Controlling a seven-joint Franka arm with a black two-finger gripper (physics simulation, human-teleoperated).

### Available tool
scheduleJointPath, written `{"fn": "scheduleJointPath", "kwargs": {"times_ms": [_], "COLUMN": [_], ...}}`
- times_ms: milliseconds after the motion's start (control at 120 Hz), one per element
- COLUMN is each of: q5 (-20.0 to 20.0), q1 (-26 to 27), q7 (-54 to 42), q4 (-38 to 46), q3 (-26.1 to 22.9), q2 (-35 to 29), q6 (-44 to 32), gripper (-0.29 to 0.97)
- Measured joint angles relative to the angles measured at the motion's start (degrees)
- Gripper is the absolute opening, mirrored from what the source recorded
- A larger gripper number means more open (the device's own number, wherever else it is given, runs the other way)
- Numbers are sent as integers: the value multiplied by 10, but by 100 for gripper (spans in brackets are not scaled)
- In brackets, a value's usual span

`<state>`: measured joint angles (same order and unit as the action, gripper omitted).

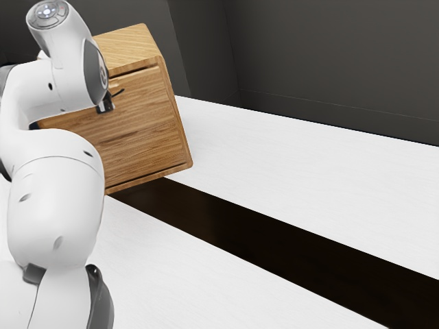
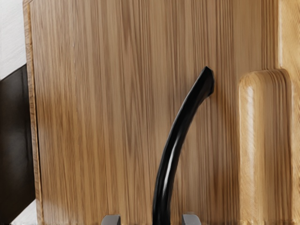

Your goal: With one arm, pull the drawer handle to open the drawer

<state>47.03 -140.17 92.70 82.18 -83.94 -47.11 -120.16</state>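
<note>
White arm [image 1: 48,171], black claw [image 1: 104,107] at the front of a wooden cabinet [image 1: 147,140], fingertips [image 2: 111,219] spread to either side of the curved black drawer handle [image 2: 180,136], seemingly not touching it, wood-grain drawer front [image 2: 93,117] just beyond the claw, white table [image 1: 309,164] under the cabinet.

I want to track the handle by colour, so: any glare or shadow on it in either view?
Wrist view: the black handle carries a pale sheen along its curve but stands out against the evenly lit drawer front. Exterior view: the cabinet is softly lit, without glare; the arm hides much of the handle, by the gripper.
</note>
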Motion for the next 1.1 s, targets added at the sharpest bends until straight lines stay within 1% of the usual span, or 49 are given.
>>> {"fn": "scheduleJointPath", "kwargs": {"times_ms": [175,333,550,775,1100], "q5": [0,-3,-6,-7,-5], "q1": [17,17,31,38,64], "q7": [-4,-7,-11,-15,-18], "q4": [7,23,33,47,60], "q3": [3,4,31,40,51], "q2": [3,5,6,7,8], "q6": [0,5,13,17,18], "gripper": [6,4,4,4,4]}}
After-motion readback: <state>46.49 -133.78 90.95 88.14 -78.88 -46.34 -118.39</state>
